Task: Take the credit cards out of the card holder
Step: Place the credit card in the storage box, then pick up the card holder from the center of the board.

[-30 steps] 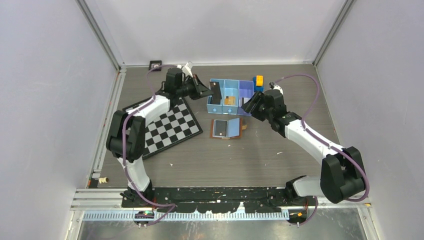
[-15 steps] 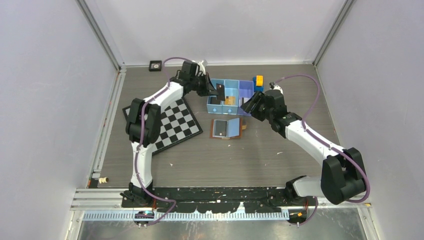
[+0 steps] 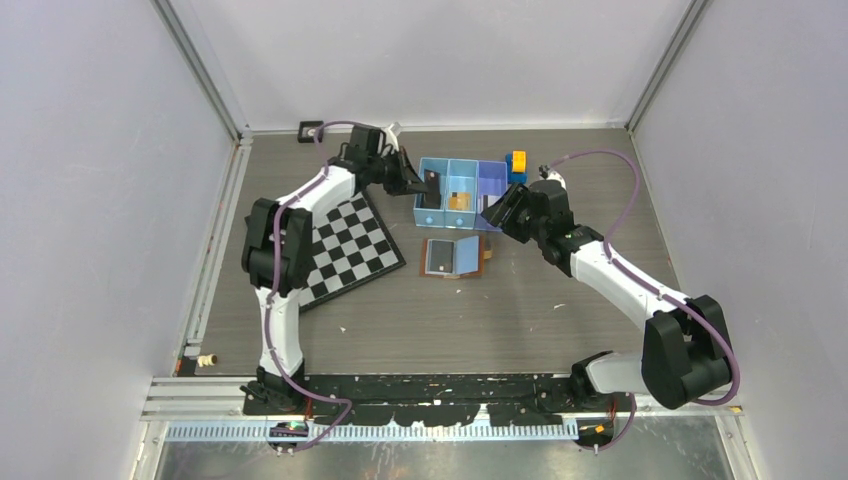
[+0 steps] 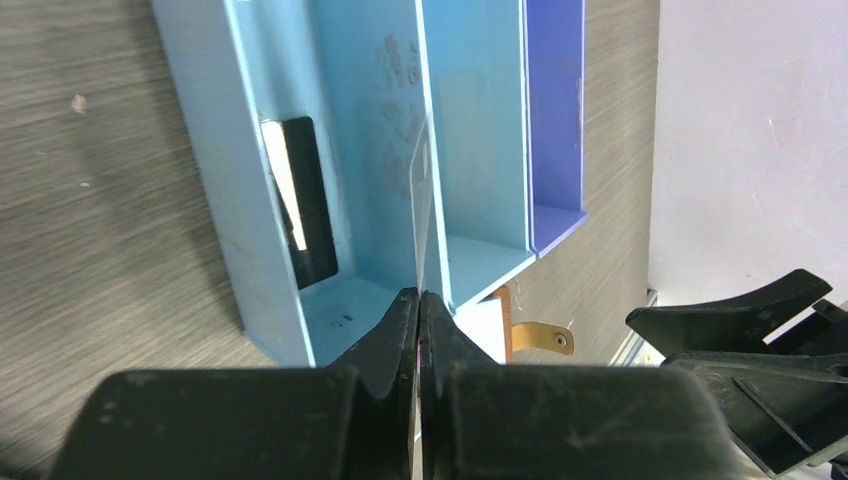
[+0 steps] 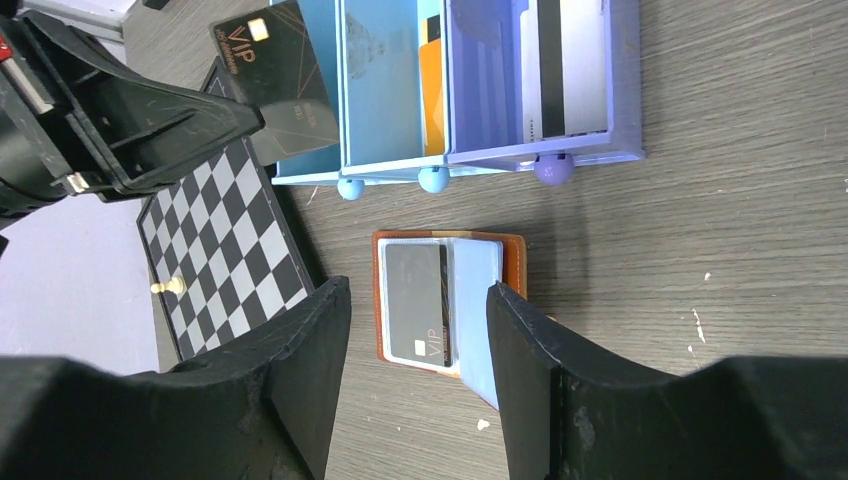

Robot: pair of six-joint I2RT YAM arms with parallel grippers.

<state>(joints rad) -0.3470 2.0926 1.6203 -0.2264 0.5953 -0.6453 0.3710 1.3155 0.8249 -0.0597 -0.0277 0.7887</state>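
The brown card holder (image 3: pixel 455 257) lies open on the table in front of the blue tray (image 3: pixel 447 163). A dark grey VIP credit card (image 5: pixel 415 300) sits in the card holder (image 5: pixel 515 262). My left gripper (image 3: pixel 422 182) is shut on a dark VIP card (image 5: pixel 280 75), seen edge-on (image 4: pixel 421 215) over the tray's left compartment. Another dark card (image 4: pixel 298 205) lies in that compartment. My right gripper (image 5: pixel 418 290) hangs open above the card holder, holding nothing, beside the tray's right end (image 3: pixel 497 212).
The tray's middle compartment holds an orange card (image 5: pixel 432 90) and the right one a pale card with a black stripe (image 5: pixel 565 65). A chessboard (image 3: pixel 340 245) lies left of the holder. A yellow-and-blue block (image 3: pixel 517 163) stands by the tray's back right corner.
The left arm has swung its elbow and wrist round while the dark card stays over the tray's left compartment. The right arm has not moved.
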